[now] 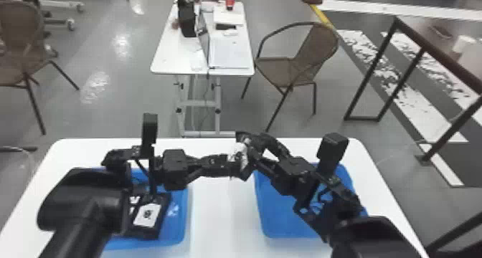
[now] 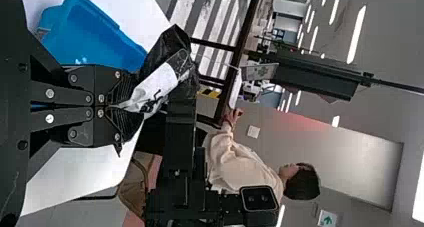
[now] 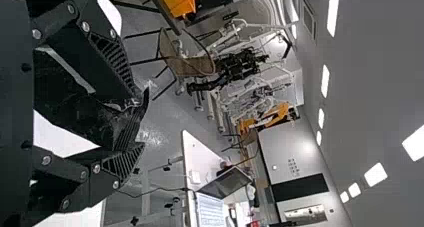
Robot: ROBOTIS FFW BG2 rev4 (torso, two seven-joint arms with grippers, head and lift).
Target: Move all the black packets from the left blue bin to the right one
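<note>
Closest to the head camera, the left arm (image 1: 84, 203) reaches inward above its own side of the worktop (image 1: 224, 221). Its left pincer (image 2: 125, 106) is clamped on one end of the black packet (image 2: 175, 49), at the pale labelled part, and holds it up between the left blue bin (image 1: 178, 221) and the right blue bin (image 1: 288, 219).

What matters is how the packet lies from the right pincer (image 3: 140, 123): directly ahead of it, in the mouth between fingers that stand well apart. The long axis seems to run out from the left tips at a slant, its free part toward the right pincer; the exact tilt I cannot tell. Both pincers are at the packet, but the right arm is nearer the goal bin, so the next move looks like a handover: right fingers close on the free part, then left lets go. Closing too near the label could catch the left tips instead.

Another black packet (image 1: 157, 218) lies in the left blue bin.
</note>
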